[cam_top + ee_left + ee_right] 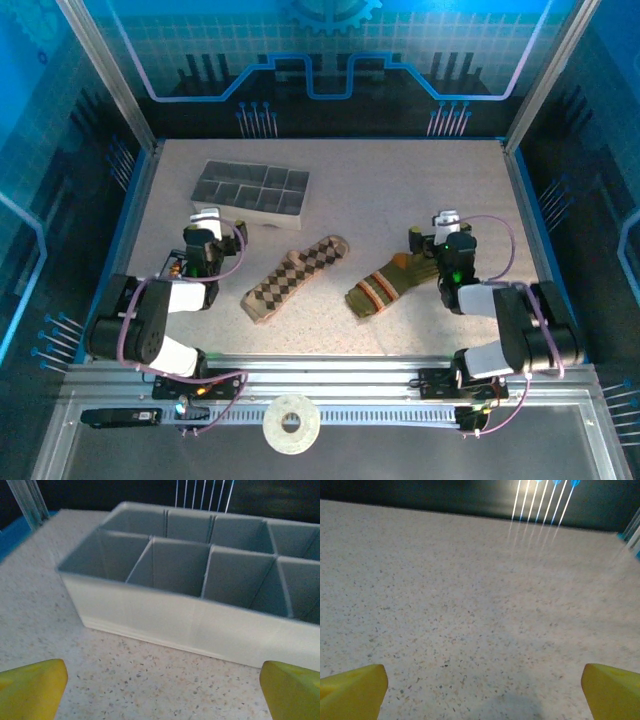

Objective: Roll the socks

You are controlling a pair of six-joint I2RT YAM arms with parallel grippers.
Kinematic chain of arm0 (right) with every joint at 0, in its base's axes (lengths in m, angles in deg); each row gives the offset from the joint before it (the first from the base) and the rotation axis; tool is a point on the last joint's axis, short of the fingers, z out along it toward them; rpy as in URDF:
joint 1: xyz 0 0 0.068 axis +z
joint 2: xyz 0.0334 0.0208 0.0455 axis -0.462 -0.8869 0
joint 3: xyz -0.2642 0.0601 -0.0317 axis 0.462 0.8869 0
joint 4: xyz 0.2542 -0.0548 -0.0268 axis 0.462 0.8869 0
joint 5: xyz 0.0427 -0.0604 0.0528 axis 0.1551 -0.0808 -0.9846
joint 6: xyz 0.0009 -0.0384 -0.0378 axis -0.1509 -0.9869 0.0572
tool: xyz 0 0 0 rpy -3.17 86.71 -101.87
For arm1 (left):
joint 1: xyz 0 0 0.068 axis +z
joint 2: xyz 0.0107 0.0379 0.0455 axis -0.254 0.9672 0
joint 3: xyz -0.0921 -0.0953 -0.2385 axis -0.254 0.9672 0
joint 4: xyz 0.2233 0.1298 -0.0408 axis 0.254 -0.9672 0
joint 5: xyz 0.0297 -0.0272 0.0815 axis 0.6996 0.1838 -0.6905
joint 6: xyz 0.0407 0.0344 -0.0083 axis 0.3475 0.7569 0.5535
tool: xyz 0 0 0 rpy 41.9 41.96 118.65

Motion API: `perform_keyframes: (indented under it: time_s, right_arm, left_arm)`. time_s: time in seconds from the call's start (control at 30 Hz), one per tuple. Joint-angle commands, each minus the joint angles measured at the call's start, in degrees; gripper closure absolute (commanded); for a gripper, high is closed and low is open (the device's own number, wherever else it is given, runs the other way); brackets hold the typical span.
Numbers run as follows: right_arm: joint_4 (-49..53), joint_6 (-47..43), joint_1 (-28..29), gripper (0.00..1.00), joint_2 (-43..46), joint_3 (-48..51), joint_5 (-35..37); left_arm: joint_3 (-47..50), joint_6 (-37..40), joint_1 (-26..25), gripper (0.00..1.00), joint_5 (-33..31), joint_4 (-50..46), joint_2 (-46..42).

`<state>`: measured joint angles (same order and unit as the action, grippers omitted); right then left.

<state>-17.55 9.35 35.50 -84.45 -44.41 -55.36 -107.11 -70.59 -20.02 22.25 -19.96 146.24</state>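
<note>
1. The 2 socks lay flat and unrolled on the table [400, 180], side by side between the 2 arms and apart from each other.
2. The checkered sock [295, 278] ran on a diagonal, from its near-left end to its far-right end. The green sock [385, 287] lay roughly parallel, to the right of it.
3. The left gripper [207, 222] was spread wide and held nothing. Its yellow fingertips [30, 687] sat at the bottom corners of the left wrist view, aimed at the tray [165, 622] just ahead. The checkered sock lay to its right and back toward the bases.
4. The right gripper [446, 225] was also spread wide and held nothing, with its fingertips [612, 690] over bare table. The green sock lay to its left and slightly nearer the bases. The sock's far end was right beside the wrist, and I could not tell if they touched.
5. Judgement: the right arm was nearer the green sock and the left arm was nearer the checkered one. Neither pair of jaws faced a sock. Each would likely need to swing inward and back, then take a sock end across its short axis to roll along the diagonal.
</note>
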Motion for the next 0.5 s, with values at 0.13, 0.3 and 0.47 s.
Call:
perform_keyframes:
  time_s: [0.13,0.3,0.47]
  right_arm:
    - [48.99,21.63,4.33,0.0,20.07,-26.49,17.85]
    - [58.38,36.92,-9.07,0.0,17.51,-28.45,-12.39]
    - [73.6,24.83,13.5,0.13,13.36,-37.53,2.06]
  left_arm:
    - [-20.82,-18.24,-8.39,0.01,-17.47,-40.47,-19.8]
    - [-36.26,-45.42,-1.33,0.01,4.25,-65.45,-14.22]
    - [-41.89,-45.9,-9.05,0.17,13.95,-81.52,-9.39]
